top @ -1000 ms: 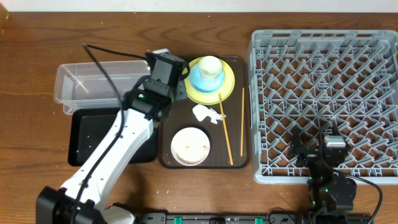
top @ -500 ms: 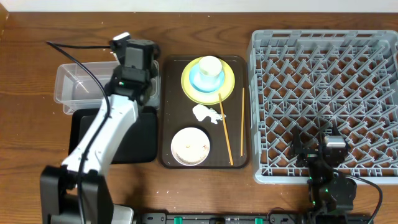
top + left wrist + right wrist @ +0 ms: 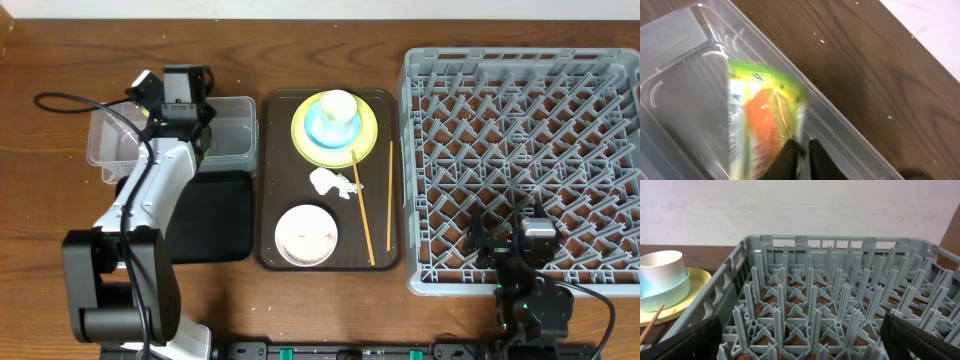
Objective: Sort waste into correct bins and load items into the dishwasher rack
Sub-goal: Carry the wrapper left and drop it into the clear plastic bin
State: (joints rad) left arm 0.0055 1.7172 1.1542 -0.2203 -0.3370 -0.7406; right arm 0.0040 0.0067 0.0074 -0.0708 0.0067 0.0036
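Left tool [image 3: 801, 152], jaws nearly together, over the tub [image 3: 685, 65] so the wrapper [image 3: 765, 125] at its tips lands inside; I cannot tell whether it grips. Right tool [image 3: 802, 336] wide, empty, at the rack [image 3: 840, 295].

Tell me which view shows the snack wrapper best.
Left wrist. The wrapper fills mid-frame, orange and green though blurred, over the tub by the left gripper. In the overhead view that gripper hides it; the right wrist view faces the rack, with no wrapper in sight.

overhead straight down, left wrist close above tub [image 3: 680, 65], right wrist low across rack [image 3: 830, 305]
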